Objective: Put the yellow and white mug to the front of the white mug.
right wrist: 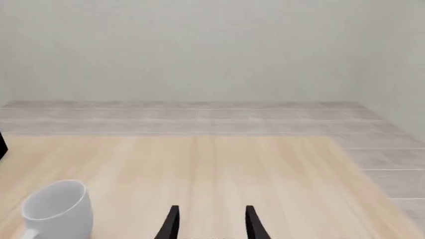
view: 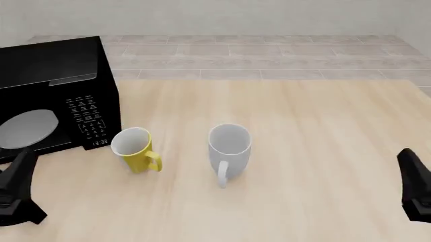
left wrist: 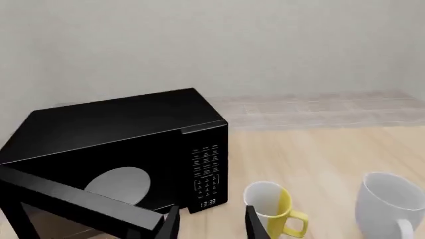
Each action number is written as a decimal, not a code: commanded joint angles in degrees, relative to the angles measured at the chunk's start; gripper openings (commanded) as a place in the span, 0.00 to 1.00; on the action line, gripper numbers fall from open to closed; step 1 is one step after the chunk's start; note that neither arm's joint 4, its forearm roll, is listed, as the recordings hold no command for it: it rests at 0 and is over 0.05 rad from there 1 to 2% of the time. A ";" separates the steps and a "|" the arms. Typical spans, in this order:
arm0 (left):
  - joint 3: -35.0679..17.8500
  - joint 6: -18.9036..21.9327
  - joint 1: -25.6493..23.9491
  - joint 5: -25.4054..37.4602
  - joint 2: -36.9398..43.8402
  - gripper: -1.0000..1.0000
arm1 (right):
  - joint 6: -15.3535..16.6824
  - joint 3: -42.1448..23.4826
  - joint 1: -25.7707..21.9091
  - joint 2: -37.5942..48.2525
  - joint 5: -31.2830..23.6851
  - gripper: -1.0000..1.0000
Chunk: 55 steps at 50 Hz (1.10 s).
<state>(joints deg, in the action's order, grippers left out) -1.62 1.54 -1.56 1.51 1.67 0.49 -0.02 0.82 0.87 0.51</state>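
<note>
Yellow and white mug [view: 133,148]: I see this small yellow mug with its white inside upright on the pale wooden worktop [view: 303,151], just beside the microwave, nothing in it.
White mug [view: 228,147]: plain pale mug, upright, nothing inside, to the yellow one's right, apart from it.
Microwave [view: 64,85]: black box, door [left wrist: 73,201] open, white round plate [view: 25,128] inside.
Left hand [left wrist: 209,224]: fingers spread, holding nothing.
Right hand [right wrist: 209,224]: fingers spread, holding nothing.
</note>
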 commanded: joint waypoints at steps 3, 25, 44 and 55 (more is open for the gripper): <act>1.31 -1.55 1.57 -1.66 -1.19 1.00 | 4.09 0.02 0.25 4.52 1.72 1.00; 1.31 -1.55 1.57 -1.66 -1.17 1.00 | 6.14 0.02 -20.54 72.86 63.59 1.00; 1.31 -1.54 1.57 -1.66 -1.17 1.00 | 10.25 -17.11 -32.50 39.93 11.05 1.00; 1.31 -1.55 1.57 -1.66 -1.17 1.00 | 11.42 -23.25 -35.12 40.91 6.00 1.00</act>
<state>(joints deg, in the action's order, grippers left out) -0.31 0.00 0.00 -0.14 0.52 10.55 -17.13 -30.78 43.81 16.17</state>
